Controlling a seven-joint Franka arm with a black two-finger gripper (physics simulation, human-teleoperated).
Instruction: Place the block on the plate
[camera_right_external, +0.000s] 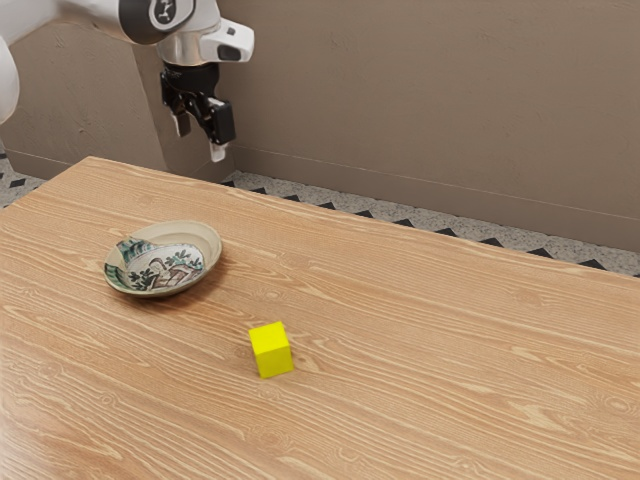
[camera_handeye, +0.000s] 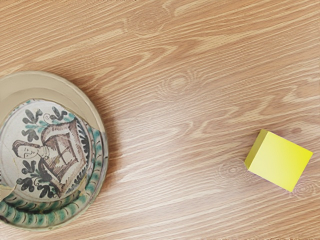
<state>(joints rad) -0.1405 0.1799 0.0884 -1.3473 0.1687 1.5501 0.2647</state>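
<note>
A table (camera_right_external: 450, 340) of light wood has wavy grain and knots, with a pale sheen in the wrist view. Beyond its far edge runs a speckled grey floor (camera_right_external: 328, 198) with dark pointed shapes (camera_right_external: 490, 242). Behind rises a plain brown wall (camera_right_external: 420, 100), a skirting board (camera_right_external: 400, 190) along its foot, and a corner towards the exterior view's left

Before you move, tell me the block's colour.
The block is bright yellow on every visible face, best seen in the wrist view.
</note>
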